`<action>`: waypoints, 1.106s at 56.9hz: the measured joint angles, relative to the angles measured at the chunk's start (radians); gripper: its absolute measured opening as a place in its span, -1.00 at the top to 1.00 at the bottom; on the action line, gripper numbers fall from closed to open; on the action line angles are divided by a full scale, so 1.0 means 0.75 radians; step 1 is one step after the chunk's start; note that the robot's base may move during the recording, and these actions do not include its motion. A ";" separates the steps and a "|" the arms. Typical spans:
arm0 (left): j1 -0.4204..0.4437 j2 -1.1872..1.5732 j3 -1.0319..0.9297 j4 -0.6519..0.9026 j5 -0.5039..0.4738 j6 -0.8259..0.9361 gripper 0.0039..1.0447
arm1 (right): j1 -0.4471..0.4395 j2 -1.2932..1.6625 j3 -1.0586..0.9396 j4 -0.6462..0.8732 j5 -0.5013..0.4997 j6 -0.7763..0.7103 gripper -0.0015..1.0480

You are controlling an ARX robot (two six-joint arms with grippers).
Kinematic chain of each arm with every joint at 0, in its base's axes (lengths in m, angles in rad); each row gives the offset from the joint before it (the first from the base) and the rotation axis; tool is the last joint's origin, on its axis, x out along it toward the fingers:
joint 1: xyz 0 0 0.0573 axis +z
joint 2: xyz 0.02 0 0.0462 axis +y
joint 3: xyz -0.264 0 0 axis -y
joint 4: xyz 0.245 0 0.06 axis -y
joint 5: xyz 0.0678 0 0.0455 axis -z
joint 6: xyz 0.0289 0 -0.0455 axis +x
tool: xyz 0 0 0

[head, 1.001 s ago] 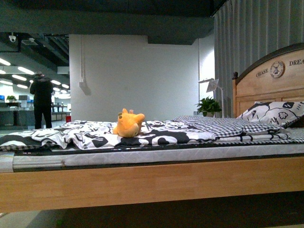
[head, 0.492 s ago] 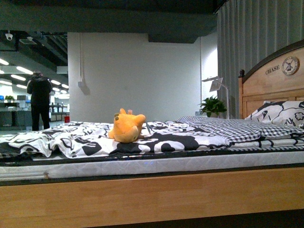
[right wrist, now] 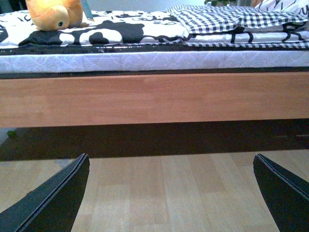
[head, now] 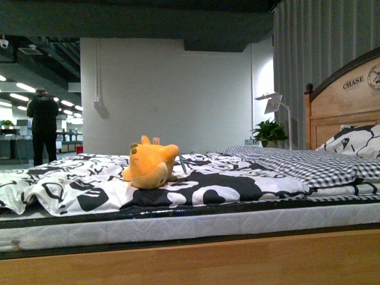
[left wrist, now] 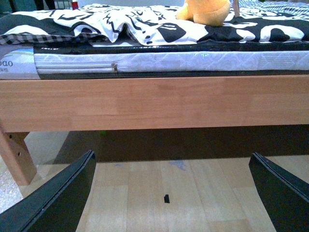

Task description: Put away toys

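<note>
A small orange-yellow plush toy lies on the black-and-white quilt near the middle of the bed. It also shows at the upper edge of the left wrist view, toy, and of the right wrist view, toy. Neither arm appears in the front view. My left gripper hangs open over the wooden floor, below the bed's side rail and well short of the toy. My right gripper is open too, low over the floor, with nothing between its fingers.
The wooden bed rail and white mattress edge stand between the grippers and the toy. A patterned pillow leans on the headboard at right. A checked blanket covers the right half. A person stands far left.
The front view has come closer to the bed. The toy now looks larger and the headboard sits farther right. The toy itself has not moved on the quilt.
</note>
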 joint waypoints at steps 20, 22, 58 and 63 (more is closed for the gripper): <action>0.000 -0.001 0.000 0.000 0.001 0.000 -0.89 | -0.001 0.000 0.000 0.000 0.000 -0.001 -0.96; -0.001 -0.001 0.000 0.000 -0.001 0.000 -0.89 | 0.000 -0.001 0.001 0.000 0.000 0.000 -0.96; 0.000 -0.002 0.000 -0.001 0.001 0.000 -0.89 | 0.000 0.001 0.000 0.000 0.000 0.000 -0.96; 0.000 -0.002 0.000 -0.001 -0.001 0.000 -0.89 | 0.000 0.000 0.000 0.000 0.000 0.000 -0.96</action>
